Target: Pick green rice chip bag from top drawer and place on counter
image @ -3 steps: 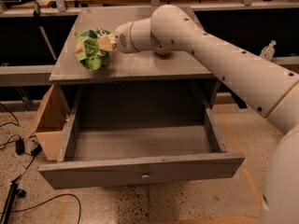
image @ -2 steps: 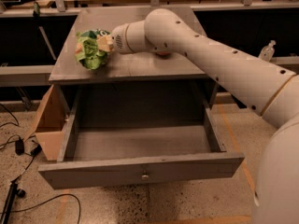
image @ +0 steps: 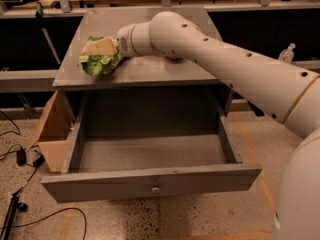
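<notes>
The green rice chip bag (image: 96, 63) lies crumpled on the counter (image: 150, 29) near its front left edge. My gripper (image: 102, 48) is at the bag's top with its cream fingers open over the packet. The white arm reaches in from the right across the counter. The top drawer (image: 150, 181) stands pulled out below, its inside bare, with a small metal knob on the front panel.
A small reddish thing (image: 173, 59) peeks out behind the arm on the counter. An open cardboard box (image: 50, 134) stands left of the drawer. Cables (image: 20, 159) lie on the floor at left. A clear bottle (image: 287, 53) stands at right.
The gripper has opened over the bag. The drawer has not moved.
</notes>
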Robot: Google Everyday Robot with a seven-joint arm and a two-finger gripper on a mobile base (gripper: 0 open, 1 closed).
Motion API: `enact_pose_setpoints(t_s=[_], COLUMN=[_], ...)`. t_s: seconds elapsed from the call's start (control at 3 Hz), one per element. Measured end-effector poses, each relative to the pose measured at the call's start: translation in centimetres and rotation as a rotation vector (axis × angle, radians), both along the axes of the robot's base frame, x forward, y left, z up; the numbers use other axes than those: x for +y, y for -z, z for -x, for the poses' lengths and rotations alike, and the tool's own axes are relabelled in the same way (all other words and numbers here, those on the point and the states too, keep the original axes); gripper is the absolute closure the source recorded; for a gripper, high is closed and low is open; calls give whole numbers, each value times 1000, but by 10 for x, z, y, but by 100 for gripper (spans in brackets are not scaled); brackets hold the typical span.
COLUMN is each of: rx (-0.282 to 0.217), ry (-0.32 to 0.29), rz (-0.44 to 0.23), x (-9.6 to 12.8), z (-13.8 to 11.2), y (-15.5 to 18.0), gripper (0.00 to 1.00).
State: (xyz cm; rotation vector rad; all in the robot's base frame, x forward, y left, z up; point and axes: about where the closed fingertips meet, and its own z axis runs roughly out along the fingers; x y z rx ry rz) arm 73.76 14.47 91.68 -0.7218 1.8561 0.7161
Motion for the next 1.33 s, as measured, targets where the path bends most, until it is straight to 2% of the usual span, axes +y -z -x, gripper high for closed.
enact_pose_setpoints(t_s=[0.33, 0.67, 1.0, 1.33], rx=[-22, -35, -85, -96], ry=[31, 55, 177, 205], rz=[-1, -2, 61, 77], x=[-27, -91, -184, -202], z=[3, 16, 37, 47], y=[-15, -35, -58, -63], gripper=[0, 0, 0, 0])
